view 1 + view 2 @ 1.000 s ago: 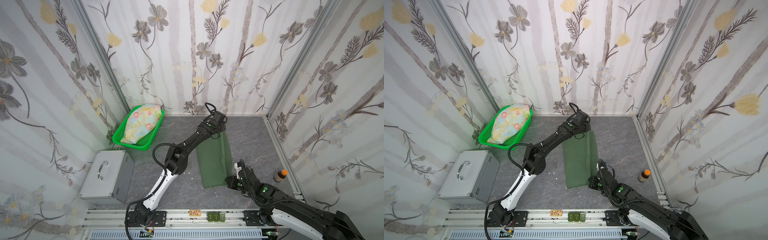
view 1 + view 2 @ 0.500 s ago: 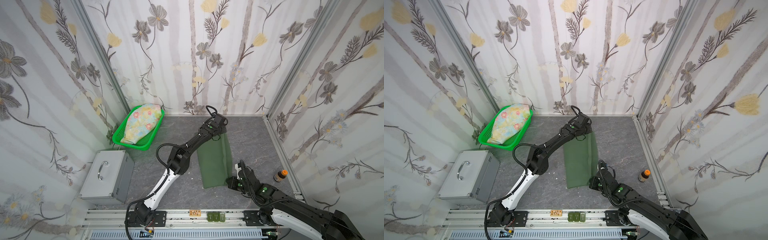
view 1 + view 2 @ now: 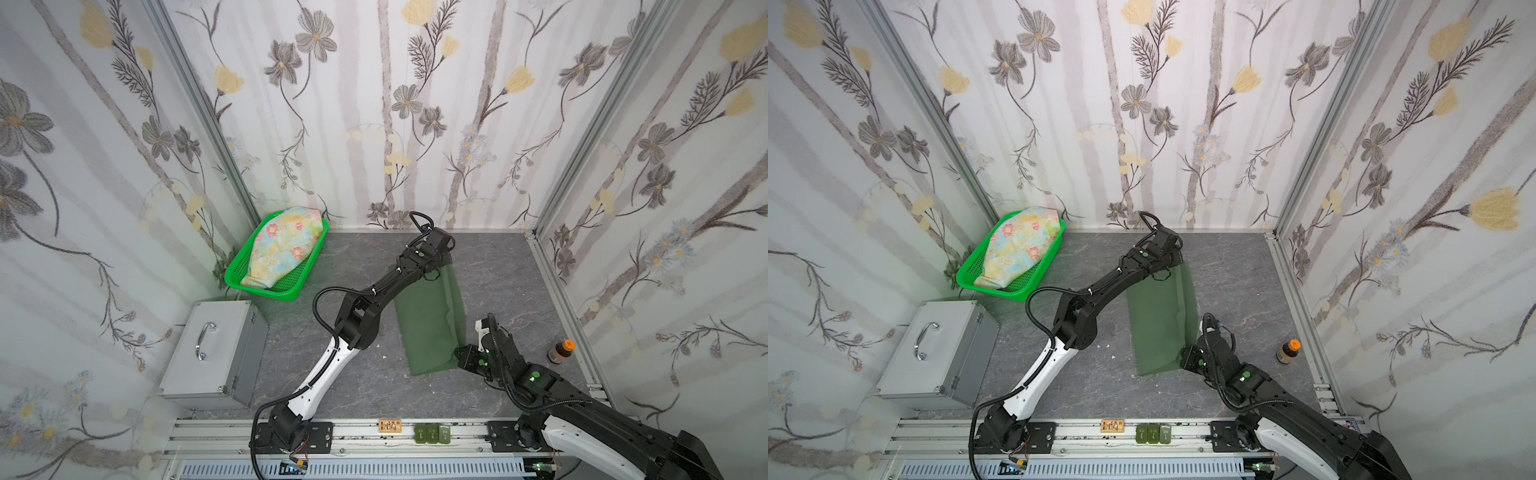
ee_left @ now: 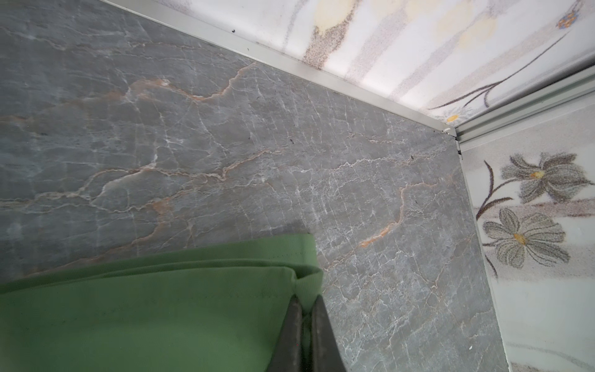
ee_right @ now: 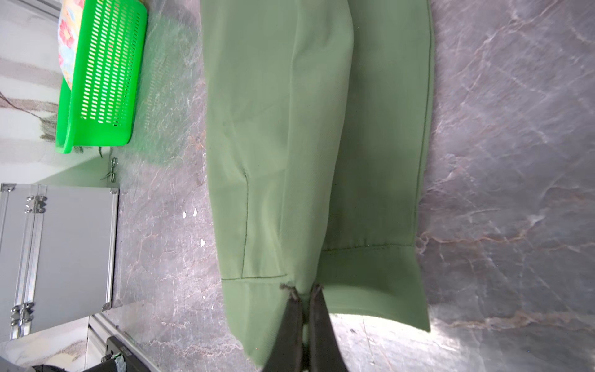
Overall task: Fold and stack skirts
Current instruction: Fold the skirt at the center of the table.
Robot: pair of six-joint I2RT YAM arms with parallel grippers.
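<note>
The dark olive-green skirt (image 3: 432,320) (image 3: 1163,320) lies as a long folded strip in the middle of the grey table. My left gripper (image 3: 436,274) (image 4: 307,299) is shut on the folded corner at the skirt's (image 4: 145,315) far end. At the near end, my right gripper (image 3: 457,354) (image 5: 306,291) is shut on the hem of the skirt (image 5: 289,128), which is lifted slightly off the table there. The pastel floral skirt (image 3: 282,249) (image 3: 1017,245) (image 5: 66,29) lies bundled in the bright green basket (image 3: 266,291) (image 3: 1000,293) (image 5: 103,80) at the back left.
A silver metal case (image 3: 216,353) (image 5: 74,251) stands at the left, near the basket. A small brown bottle with an orange cap (image 3: 559,351) stands by the right wall. Flowered walls close in three sides, and a metal rail (image 3: 374,432) runs along the front.
My left arm has shifted slightly to the right, still holding the skirt's far end. The right arm and the near end have also shifted slightly to the right.
</note>
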